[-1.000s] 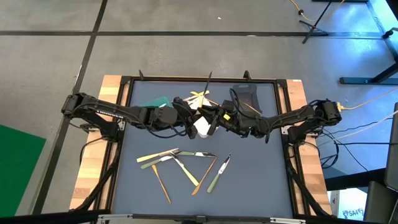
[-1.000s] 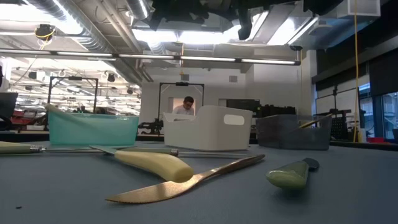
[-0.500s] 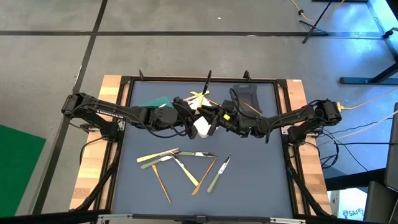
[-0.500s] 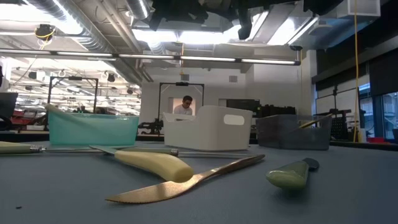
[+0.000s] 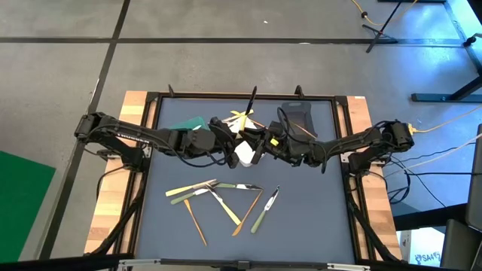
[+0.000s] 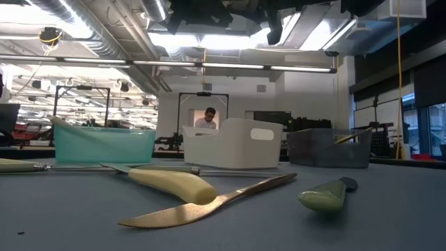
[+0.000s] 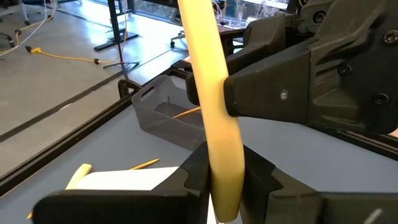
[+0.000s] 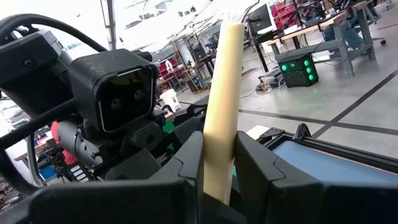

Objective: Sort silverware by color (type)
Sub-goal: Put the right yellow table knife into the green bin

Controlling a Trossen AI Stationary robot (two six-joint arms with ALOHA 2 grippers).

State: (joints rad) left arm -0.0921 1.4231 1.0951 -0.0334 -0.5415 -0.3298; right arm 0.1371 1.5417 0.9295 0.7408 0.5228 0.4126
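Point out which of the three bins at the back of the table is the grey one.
The dark grey plastic bin is the one toward the right arm's side; the white bin stands in the middle and the translucent green bin toward the left arm's side.

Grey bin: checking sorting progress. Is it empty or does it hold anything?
Not empty: the grey bin holds one orange-brown utensil, leaning against its wall.

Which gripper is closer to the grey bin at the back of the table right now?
Right. The right gripper hangs just left of the grey bin in the high view, fingers shut on a pale yellow utensil. The left gripper sits farther left, gripping that utensil too.
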